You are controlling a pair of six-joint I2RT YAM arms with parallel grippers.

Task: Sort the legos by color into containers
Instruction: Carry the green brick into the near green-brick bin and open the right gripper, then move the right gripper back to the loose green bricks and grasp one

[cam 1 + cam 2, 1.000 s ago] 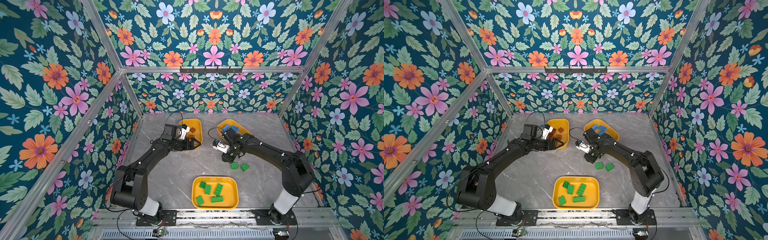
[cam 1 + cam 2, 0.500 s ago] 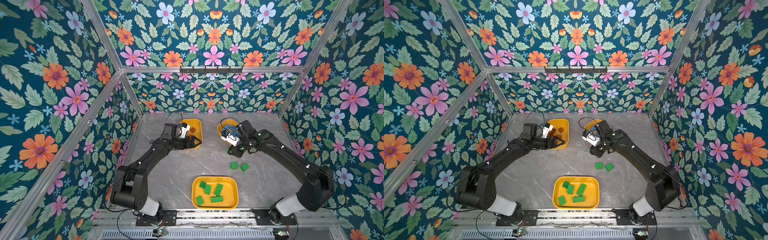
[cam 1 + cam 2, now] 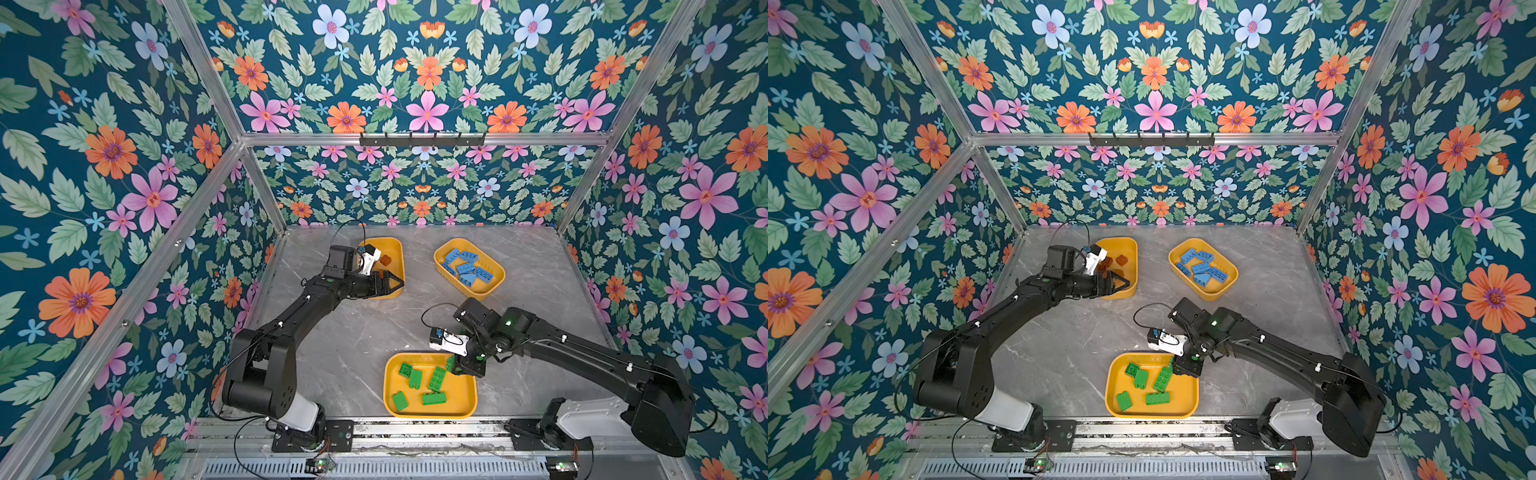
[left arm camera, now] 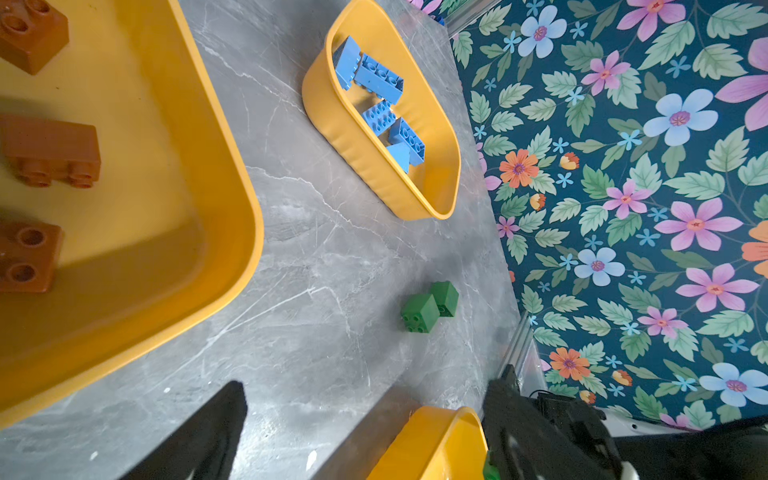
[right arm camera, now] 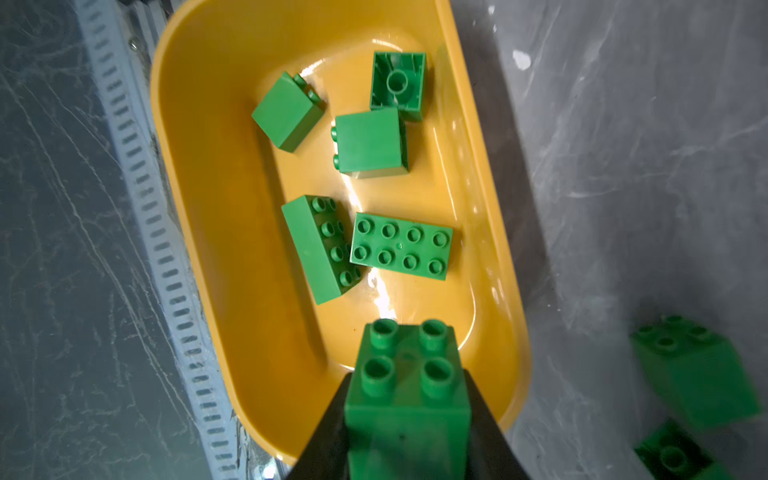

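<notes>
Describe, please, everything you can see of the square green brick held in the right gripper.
The square green plastic brick is glossy, with four hollow studs in a two-by-two grid. The right gripper is shut on it, its black fingers pressing two opposite side walls. Stud face toward the wrist camera, it hangs over one end of the shallow yellow plastic tray, clear of the five green bricks inside.

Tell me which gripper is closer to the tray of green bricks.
Right. The right gripper hangs over the green-brick tray's edge, gripping a green brick; the left gripper is far off, open at the brown-brick tray.
</notes>
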